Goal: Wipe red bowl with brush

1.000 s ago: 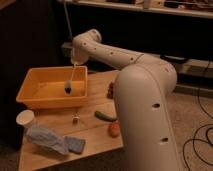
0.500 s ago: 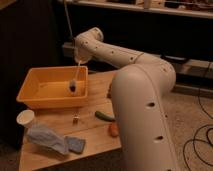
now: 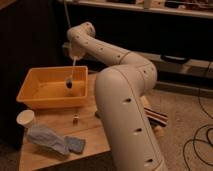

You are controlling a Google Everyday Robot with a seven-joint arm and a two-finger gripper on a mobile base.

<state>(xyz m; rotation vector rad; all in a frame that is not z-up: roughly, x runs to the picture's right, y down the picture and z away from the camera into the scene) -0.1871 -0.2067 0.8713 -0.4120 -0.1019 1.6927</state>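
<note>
The red bowl (image 3: 47,88) is a large orange-yellow rectangular tub on the far left part of the wooden table. My gripper (image 3: 75,54) hangs over the tub's right rim and holds the brush (image 3: 72,71) by its thin whitish handle. The brush points down and left, and its dark bristle head (image 3: 68,83) is inside the tub near the right wall, close to the floor of the tub. Whether the head touches the floor I cannot tell.
A small white cup (image 3: 25,118) stands at the table's left edge. A blue-grey cloth (image 3: 52,140) lies in front. A small dark object (image 3: 76,120) sits before the tub. A striped block brush (image 3: 156,117) shows behind my arm (image 3: 125,110). Cables (image 3: 200,135) lie on the floor.
The brush head has barely moved inside the tub. My arm fills about as much of the view as before.
</note>
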